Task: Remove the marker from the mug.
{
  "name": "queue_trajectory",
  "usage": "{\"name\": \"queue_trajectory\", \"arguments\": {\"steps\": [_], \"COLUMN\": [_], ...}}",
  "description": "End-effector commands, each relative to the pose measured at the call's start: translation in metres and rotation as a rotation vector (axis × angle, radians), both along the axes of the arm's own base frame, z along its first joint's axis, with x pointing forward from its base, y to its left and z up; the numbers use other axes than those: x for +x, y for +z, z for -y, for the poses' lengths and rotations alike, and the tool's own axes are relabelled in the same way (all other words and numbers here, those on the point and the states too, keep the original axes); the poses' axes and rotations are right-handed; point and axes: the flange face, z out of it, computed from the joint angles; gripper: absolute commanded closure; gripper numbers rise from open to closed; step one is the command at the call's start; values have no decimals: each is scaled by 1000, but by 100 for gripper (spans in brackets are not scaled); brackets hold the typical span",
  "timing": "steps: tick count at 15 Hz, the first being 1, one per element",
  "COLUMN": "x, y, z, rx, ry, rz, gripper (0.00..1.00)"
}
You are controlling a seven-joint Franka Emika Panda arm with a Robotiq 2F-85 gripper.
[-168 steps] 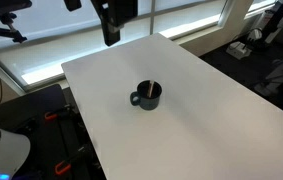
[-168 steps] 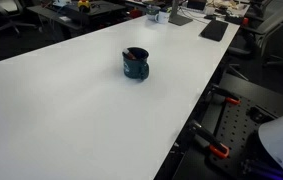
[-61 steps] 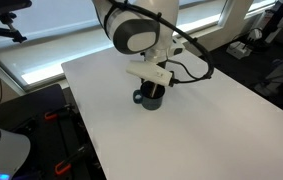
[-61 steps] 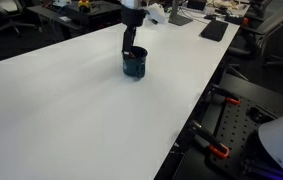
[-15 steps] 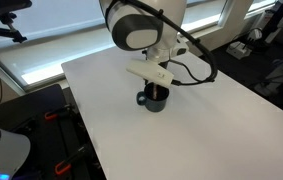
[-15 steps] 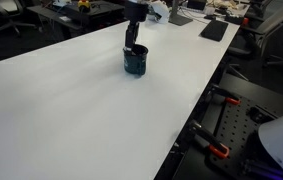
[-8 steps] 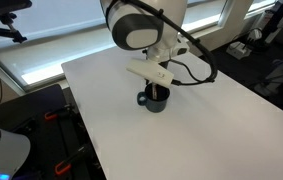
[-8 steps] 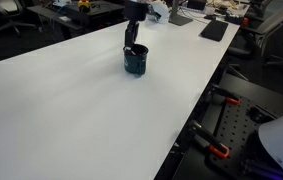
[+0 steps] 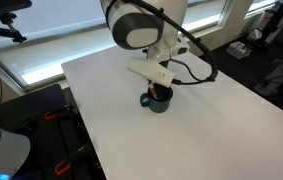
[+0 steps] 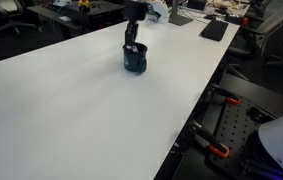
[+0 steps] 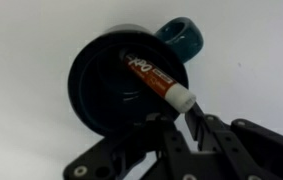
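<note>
Gripper (image 11: 186, 122) – black, hard-edged, two fingers – is directly over the mug, its tips drawn near together at the marker's pale end. Whether they actually clamp that end cannot be told from the wrist view. In both exterior views the gripper (image 9: 157, 92) (image 10: 132, 48) stands at the mug's mouth.

One table (image 9: 216, 125) (image 10: 71, 115): white, flat, smooth matte top.

One mug (image 11: 86, 70): round, dark blue-grey, glossy, dark inside, with a single loop handle. It stands upright on the table (image 9: 159, 104) (image 10: 135, 67).

One marker (image 11: 153, 78): a thin cylinder with a reddish-brown printed barrel and whitish end – it leans aslant inside the mug, pale end at the rim nearest the gripper.
</note>
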Motion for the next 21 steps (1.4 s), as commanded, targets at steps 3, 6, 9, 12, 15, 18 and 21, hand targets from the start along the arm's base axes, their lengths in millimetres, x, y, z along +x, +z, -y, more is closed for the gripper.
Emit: {"name": "queue_trajectory", "arguments": {"steps": [3, 6, 9, 12, 15, 18, 21], "x": [1, 1, -1, -2, 0, 4, 6], "y": [9, 12, 17, 26, 42, 58, 65], "z": [-1, -1, -2, -2, -1, -1, 3], "rx": [12, 10, 7, 1, -8, -13, -31], "ry": [11, 10, 16, 17, 16, 22, 36], "rz": [-3, 3, 13, 21, 45, 83, 90], "gripper": [89, 62, 42, 19, 0, 0, 0]}}
